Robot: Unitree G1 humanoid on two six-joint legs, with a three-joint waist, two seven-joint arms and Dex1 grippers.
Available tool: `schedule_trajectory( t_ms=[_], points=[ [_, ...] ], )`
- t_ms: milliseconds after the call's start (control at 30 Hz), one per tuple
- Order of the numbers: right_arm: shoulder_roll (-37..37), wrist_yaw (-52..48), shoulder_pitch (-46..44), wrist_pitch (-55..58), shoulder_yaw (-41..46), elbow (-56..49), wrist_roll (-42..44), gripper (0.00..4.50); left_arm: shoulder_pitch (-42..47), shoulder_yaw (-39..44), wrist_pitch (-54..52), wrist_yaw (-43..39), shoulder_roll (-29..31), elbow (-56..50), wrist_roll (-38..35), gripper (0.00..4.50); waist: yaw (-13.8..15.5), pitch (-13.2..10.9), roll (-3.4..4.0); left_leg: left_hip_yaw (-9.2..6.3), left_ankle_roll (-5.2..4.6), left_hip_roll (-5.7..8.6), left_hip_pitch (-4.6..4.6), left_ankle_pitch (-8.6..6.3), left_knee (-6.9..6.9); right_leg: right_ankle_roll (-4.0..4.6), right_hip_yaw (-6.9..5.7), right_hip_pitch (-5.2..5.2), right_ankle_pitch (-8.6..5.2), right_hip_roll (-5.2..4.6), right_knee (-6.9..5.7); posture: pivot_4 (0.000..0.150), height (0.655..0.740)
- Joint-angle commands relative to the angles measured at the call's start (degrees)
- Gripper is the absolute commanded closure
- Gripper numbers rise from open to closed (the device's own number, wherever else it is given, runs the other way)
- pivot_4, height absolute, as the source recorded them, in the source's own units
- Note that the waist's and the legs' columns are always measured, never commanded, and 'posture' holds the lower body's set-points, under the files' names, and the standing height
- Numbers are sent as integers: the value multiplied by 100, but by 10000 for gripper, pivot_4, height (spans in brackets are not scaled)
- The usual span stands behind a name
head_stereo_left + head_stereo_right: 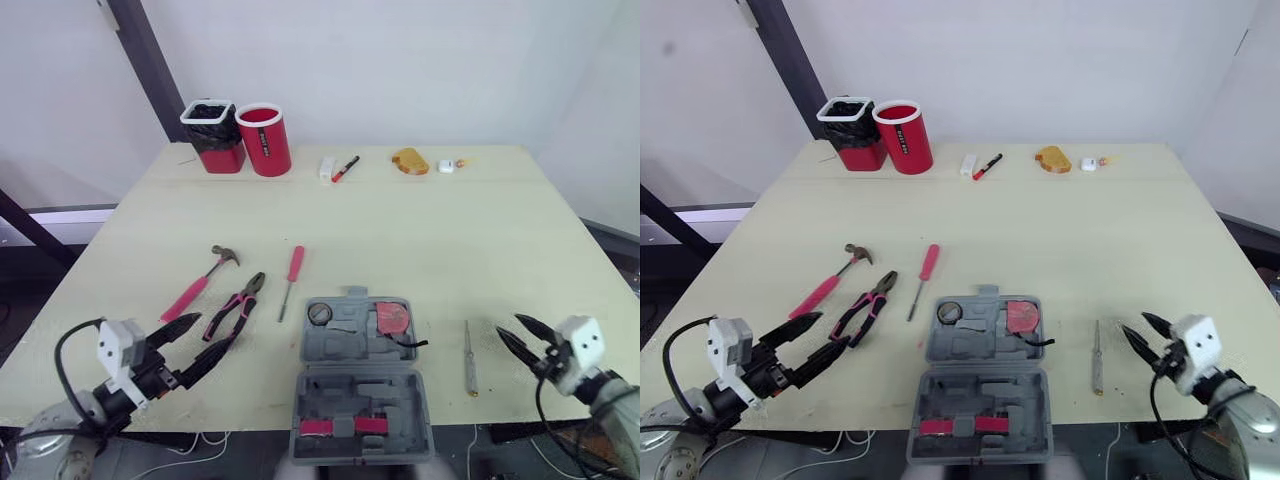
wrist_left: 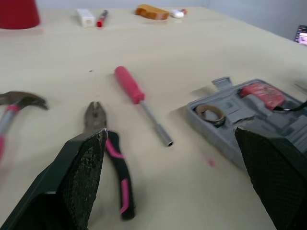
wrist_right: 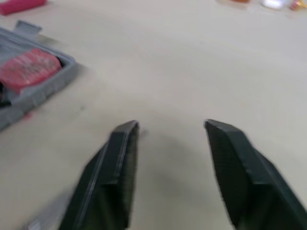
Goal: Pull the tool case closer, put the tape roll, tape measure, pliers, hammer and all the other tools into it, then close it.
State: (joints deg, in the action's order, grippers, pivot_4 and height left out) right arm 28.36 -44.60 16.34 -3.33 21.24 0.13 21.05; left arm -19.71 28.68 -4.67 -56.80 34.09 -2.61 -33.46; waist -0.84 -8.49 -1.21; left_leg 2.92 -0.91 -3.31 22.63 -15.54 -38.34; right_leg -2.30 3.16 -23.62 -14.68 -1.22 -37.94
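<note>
Pliers [image 1: 236, 304], hammer [image 1: 200, 282] and a red-handled screwdriver [image 1: 291, 280] lie on the table [image 1: 430, 230] to the left of the tool case [image 1: 345, 342]. All three are outside the case. We see the case lying open at the near edge of the table, with its lid folded flat toward us. The tape roll [image 1: 319, 314] sits in the far-left compartment and the red tape measure [image 1: 394, 317] in the far-right one. A slim metal screwdriver [image 1: 468, 356] lies on the table just right of the case.

Our left gripper [image 1: 218, 332] is low over the table at the pliers' handles, its jaws spread wide with nothing between them. No finger touches the pliers. Our right gripper [image 1: 508, 324] is near the slim screwdriver, on its right, with its jaws also parted and empty.

Along the far edge stand a black-lined bin [image 1: 213, 135] and a red cup [image 1: 264, 140] side by side, with a red marker [image 1: 346, 168] further right.
</note>
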Motion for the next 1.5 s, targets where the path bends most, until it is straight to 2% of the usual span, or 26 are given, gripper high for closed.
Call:
schedule_trajectory(
  t_ms=[33,100,300,833,1133,1267,1500],
  points=[
    [-10,-84,365,-174,587,-165,474,7884,-112,385,287,64,-4,391,65,0,-1,0,0,0,0,0,0,0,1,0,1,0,0,0,1,1500,7400],
    [-75,-113,549,-198,779,-149,655,1027,-145,489,408,67,3,663,111,0,-1,0,-2,0,0,-1,-1,0,-1,-2,1,0,-1,0,0,1500,7400],
    [-228,-235,962,-510,1074,431,736,1027,-118,652,668,135,56,1370,276,0,2,2,-4,-3,0,-2,-5,0,-2,-16,0,1,-9,-7,1,1500,7400],
    [-183,-665,928,-971,969,1119,743,1027,11,517,761,317,-74,1391,304,0,3,5,-4,-5,0,1,-6,0,-1,-2,0,1,-1,-22,0,1500,7400],
    [-41,-1073,863,-610,654,319,918,1027,152,247,477,610,-107,892,372,0,5,6,-3,-6,0,1,-8,0,-2,-3,2,2,1,-23,-2,1500,7400],
    [137,-1187,602,-94,189,-606,1114,1027,475,-65,65,1132,-129,609,572,0,9,8,-1,-5,0,3,-9,0,-2,-3,0,5,1,-20,-3,1500,7400],
    [473,-1537,57,597,-444,-1379,1406,1027,1170,-548,-766,1668,2,437,763,0,21,8,-4,-5,0,7,-5,0,-4,-21,-8,9,12,-16,-3,1500,7400]
  ],
)
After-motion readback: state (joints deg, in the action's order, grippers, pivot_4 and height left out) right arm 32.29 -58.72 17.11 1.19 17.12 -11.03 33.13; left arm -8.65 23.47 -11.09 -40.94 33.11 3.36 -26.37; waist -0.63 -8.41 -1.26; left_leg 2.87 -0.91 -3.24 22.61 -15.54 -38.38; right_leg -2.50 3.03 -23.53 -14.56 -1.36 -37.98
